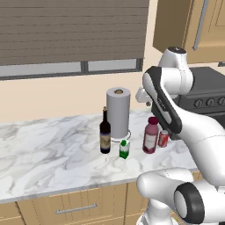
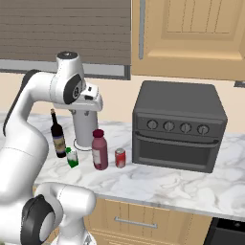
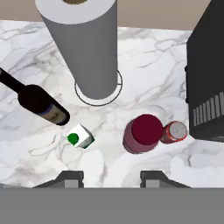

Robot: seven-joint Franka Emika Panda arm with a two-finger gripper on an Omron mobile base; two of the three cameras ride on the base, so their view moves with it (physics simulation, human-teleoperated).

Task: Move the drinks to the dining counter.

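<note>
The two dark fingers point(image 3: 69, 178) stand apart, gripping nothing, above the grey-veined white marble bench point(image 3: 39, 144). Below stand the tall dark wine bottle point(image 3: 41, 104), small green-and-white carton point(image 3: 80, 137), pink red-capped bottle point(image 3: 143, 133) and red soda can point(image 3: 175, 131), seemingly touching that bottle, before the grey paper towel roll point(image 3: 85, 43).

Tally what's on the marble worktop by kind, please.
Bottles: 2 – wine bottle, pink bottle
Cartons: 1 – carton
Cans: 1 – soda can
Paper towel rolls: 1 – roll
Ovens: 1 – toaster oven
Total: 6
</note>
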